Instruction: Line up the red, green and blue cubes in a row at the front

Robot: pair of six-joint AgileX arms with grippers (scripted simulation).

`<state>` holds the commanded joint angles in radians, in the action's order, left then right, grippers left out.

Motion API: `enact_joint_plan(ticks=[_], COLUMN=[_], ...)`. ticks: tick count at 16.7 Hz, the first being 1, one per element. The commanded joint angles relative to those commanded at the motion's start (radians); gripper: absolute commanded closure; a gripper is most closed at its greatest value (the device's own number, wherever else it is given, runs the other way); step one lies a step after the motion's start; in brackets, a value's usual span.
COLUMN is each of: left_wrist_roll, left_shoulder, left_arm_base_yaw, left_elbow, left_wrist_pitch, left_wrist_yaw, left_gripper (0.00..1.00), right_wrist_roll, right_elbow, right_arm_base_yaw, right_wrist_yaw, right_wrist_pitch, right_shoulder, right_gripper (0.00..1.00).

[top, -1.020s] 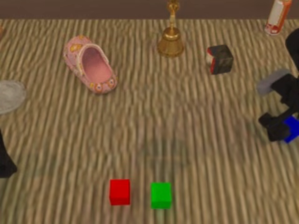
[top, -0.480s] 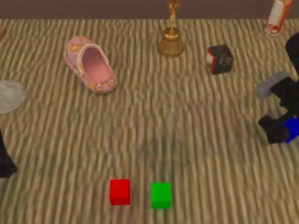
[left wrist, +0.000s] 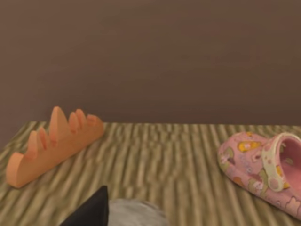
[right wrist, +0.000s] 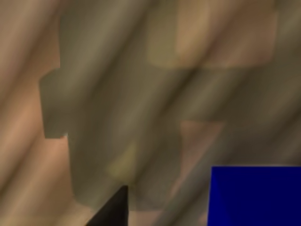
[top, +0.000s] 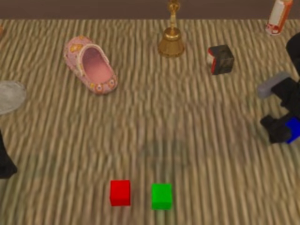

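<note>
Right gripper is open beside one blue cube; one red cube, one green cube wait.

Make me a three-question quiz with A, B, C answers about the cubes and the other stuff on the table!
1. Where is the blue cube?
A. at the table's right edge, by the right gripper
B. beside the bell
C. inside the slipper

2. How many cubes sit at the front?
A. none
B. two
C. three

3. What is inside the pink slipper?
A. a cube
B. the bell
C. nothing

Answers: 1 A, the blue shows right against the dark fingers. 2 B, only the red cube and green cube. 3 C, its hollow is bare.
</note>
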<state>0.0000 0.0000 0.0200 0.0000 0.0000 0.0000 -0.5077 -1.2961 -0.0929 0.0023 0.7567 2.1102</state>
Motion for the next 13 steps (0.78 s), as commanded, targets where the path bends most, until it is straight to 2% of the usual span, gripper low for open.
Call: enact_joint_plan(ticks=[3,4,11,12,13], left_wrist_roll=[0.000,0.000,0.000,0.000,0.000], left_shoulder=[0.000,0.000,0.000,0.000,0.000], left_arm_base_yaw=[0.000,0.000,0.000,0.000,0.000], left_elbow=[0.000,0.000,0.000,0.000,0.000], left_wrist_pitch=[0.000,0.000,0.000,0.000,0.000], left_wrist_yaw=[0.000,0.000,0.000,0.000,0.000], left_gripper=[0.00,0.00,0.00,0.00,0.00], right_wrist_roll=[0.000,0.000,0.000,0.013,0.013], right_elbow=[0.000,0.000,0.000,-0.012,-0.014], right_arm_base_yaw=[0.000,0.000,0.000,-0.002,-0.002], right_wrist_yaw=[0.000,0.000,0.000,-0.016,-0.017], right_wrist_pitch=[0.000,0.000,0.000,0.025,0.029], right_shoulder=[0.000,0.000,0.000,-0.043,-0.044], right_gripper=[0.98,1.00,1.00,1.00,1.00])
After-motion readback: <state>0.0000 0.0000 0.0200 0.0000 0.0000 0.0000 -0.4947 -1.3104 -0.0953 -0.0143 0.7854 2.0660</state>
